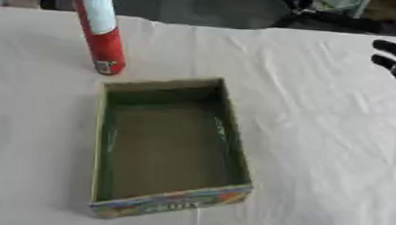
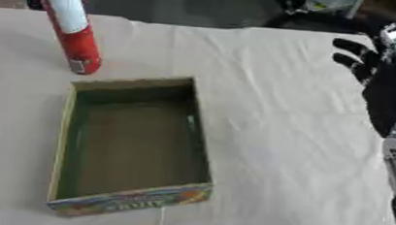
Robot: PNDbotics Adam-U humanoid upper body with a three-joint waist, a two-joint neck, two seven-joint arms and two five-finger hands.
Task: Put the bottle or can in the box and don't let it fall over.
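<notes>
I see the tall red-and-white can (image 1: 100,29) upright behind the open cardboard box (image 1: 170,147); my right hand (image 2: 382,80) hovers aside, fingers spread.

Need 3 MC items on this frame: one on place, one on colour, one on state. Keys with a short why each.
1. Where does the can stand?
A. inside the box
B. on the cloth beyond the box's far left corner
C. in the right hand

2. Main colours of the can?
A. red and white
B. blue and yellow
C. all black

3. State of the box?
A. holds the can
B. closed by a lid
C. open and empty

Key: 1 B, it stands upright on the cloth outside the box; 2 A, red body with white label; 3 C, bare floor shows, while the right hand sits apart at the right edge.
</notes>
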